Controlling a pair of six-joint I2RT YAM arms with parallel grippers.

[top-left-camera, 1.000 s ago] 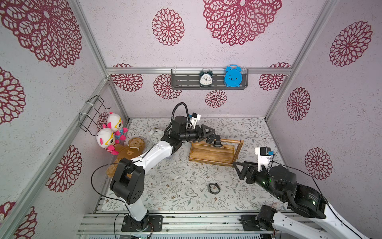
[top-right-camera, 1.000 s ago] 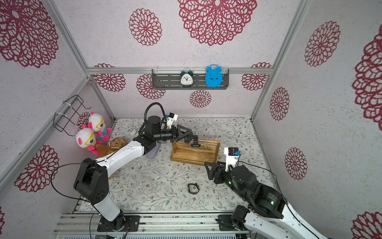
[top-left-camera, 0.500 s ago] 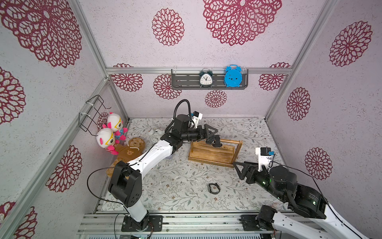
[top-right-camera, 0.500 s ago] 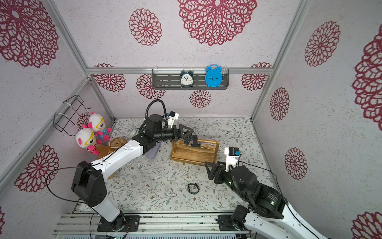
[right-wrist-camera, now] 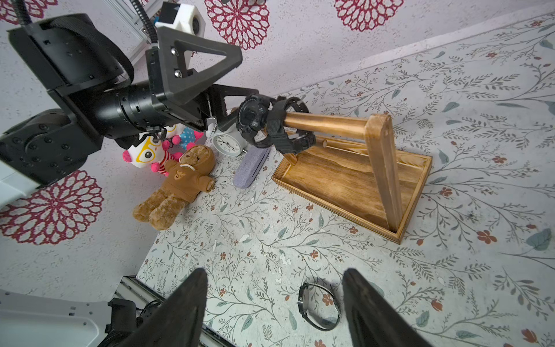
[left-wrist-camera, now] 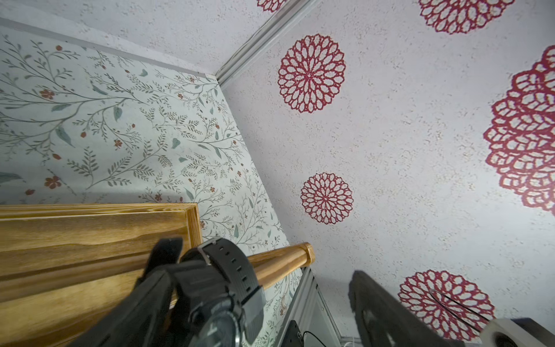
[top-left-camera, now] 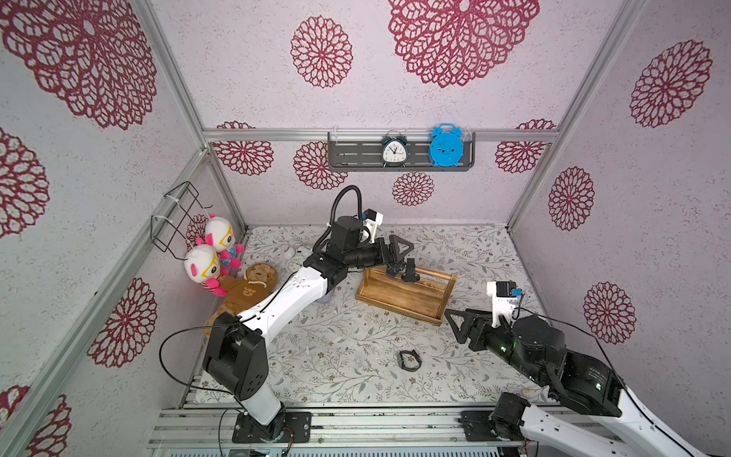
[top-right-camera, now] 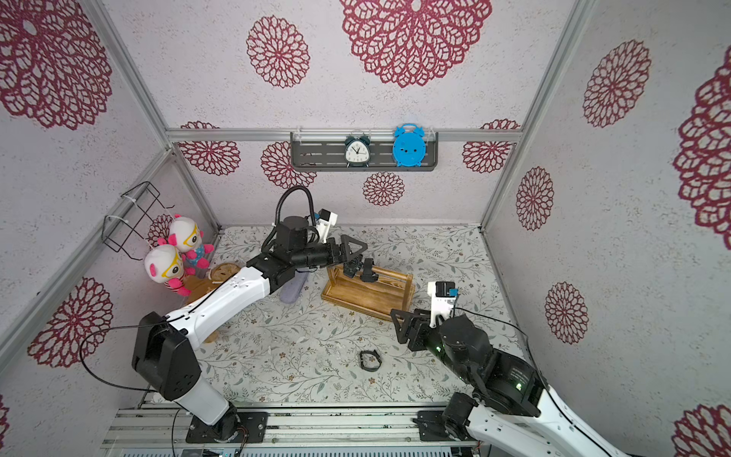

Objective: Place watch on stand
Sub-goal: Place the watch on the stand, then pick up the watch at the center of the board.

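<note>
The watch (right-wrist-camera: pixel 271 124) hangs around the bar (right-wrist-camera: pixel 327 123) of the stand (right-wrist-camera: pixel 381 168), at the end near the left gripper (top-left-camera: pixel 403 259), which is spread wide around it, while the right gripper (right-wrist-camera: pixel 274 273), also spread, hovers above the worktop, where a second watch (right-wrist-camera: pixel 319 306) lies near the stand.

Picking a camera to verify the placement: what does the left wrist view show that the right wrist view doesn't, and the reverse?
Only left wrist: the black watch close up, its strap holes visible, wrapped over the bar. Only right wrist: the whole left gripper, jaws spread beside that watch; the whole tray of the stand; a second watch lying on the table; a teddy bear. Both: the black watch hanging on the stand's bar.
</note>
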